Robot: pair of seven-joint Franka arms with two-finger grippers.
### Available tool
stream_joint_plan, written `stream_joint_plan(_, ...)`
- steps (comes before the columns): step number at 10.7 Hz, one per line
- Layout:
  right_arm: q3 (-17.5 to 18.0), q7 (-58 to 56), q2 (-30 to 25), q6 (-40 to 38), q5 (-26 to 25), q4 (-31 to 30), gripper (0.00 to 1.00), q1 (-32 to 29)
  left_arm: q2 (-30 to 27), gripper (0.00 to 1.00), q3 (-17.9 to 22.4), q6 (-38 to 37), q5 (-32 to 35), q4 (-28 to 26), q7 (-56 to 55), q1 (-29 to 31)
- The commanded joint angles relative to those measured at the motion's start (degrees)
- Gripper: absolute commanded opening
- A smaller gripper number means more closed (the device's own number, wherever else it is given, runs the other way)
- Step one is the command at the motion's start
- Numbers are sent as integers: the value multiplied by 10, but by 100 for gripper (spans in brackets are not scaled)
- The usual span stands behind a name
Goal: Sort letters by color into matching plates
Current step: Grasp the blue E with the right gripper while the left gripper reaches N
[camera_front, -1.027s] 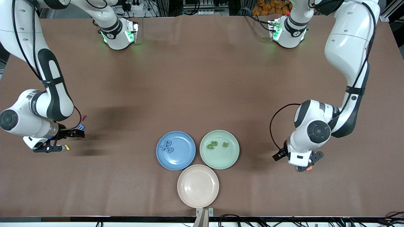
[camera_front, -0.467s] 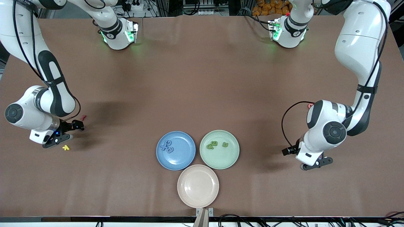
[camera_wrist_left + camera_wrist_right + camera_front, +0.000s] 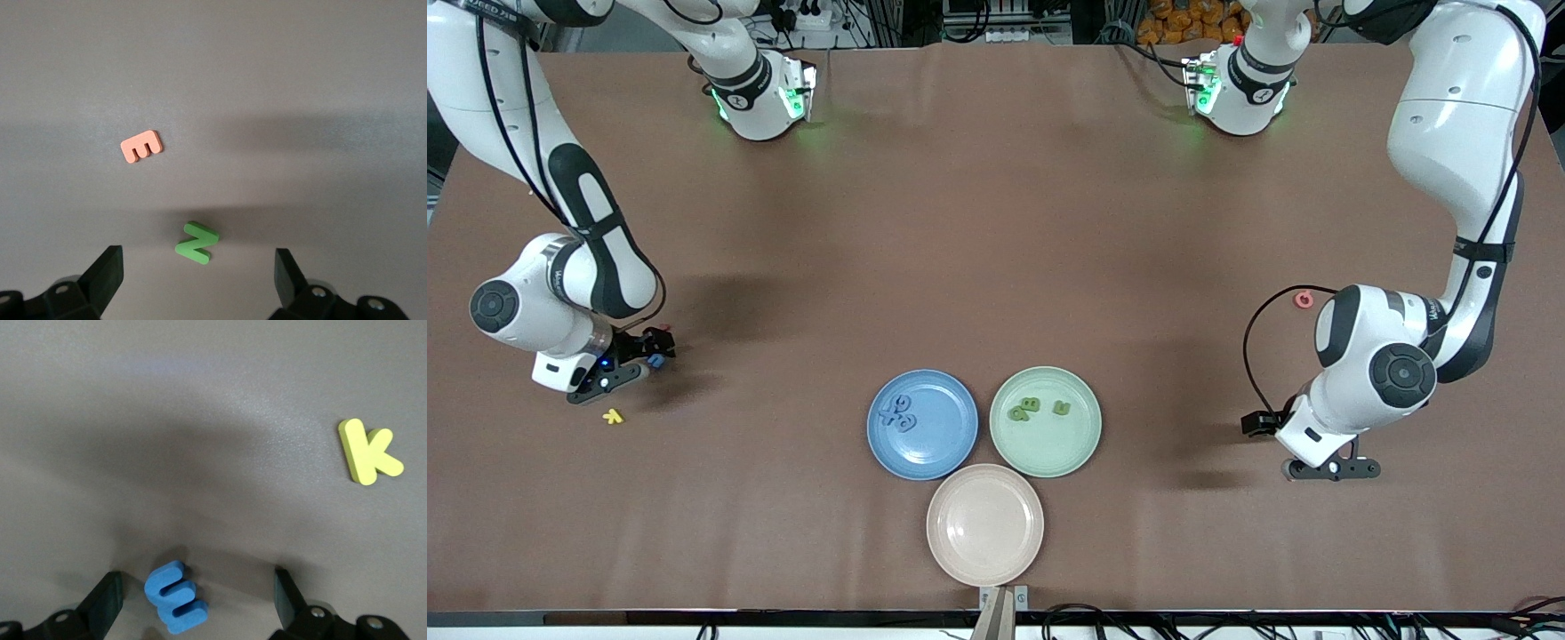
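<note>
The blue plate (image 3: 944, 444) holds a cluster of blue letters (image 3: 898, 412). The pale green plate (image 3: 1049, 450) beside it holds three green letters (image 3: 1025, 409). My right gripper (image 3: 195, 600) is open low over the table at the right arm's end (image 3: 633, 363), with a loose blue letter (image 3: 177, 597) lying between its fingers; that letter also shows in the front view (image 3: 655, 361). My left gripper (image 3: 197, 280) is open over the left arm's end of the table (image 3: 1303, 449), above a green letter N (image 3: 197, 242). The N is hidden under the arm in the front view.
A beige plate (image 3: 984, 524) lies nearer the camera than the two plates. A yellow K (image 3: 612, 415) (image 3: 369, 451) lies by the right gripper. An orange E (image 3: 141, 145) lies near the N. A pink letter (image 3: 1304, 300) lies by the left arm.
The right gripper moved off the yellow K onto the blue letter. The left gripper moved toward the left arm's end of the table, and its arm now covers the orange letter.
</note>
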Motion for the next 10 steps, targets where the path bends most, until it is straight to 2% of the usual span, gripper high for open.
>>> stream_joint_plan(1,8,-18,-37,14,-8,-45,99,-10,-7,100,-2,2,5,-16,60,5)
stream_joint_plan(2,8,-18,-42,15,-8,-51,98,-10,-1,100,-2,3,4,-15,92,5)
stream_joint_plan(7,8,-18,-43,33,-8,-59,86,-10,15,100,-2,3,4,-14,117,13)
stream_joint_plan(8,8,-18,-42,35,-8,-59,81,-9,20,100,-2,3,4,-14,123,13)
stream_joint_plan(10,8,-18,-41,39,-7,-58,63,-9,27,100,-2,3,5,-14,125,14)
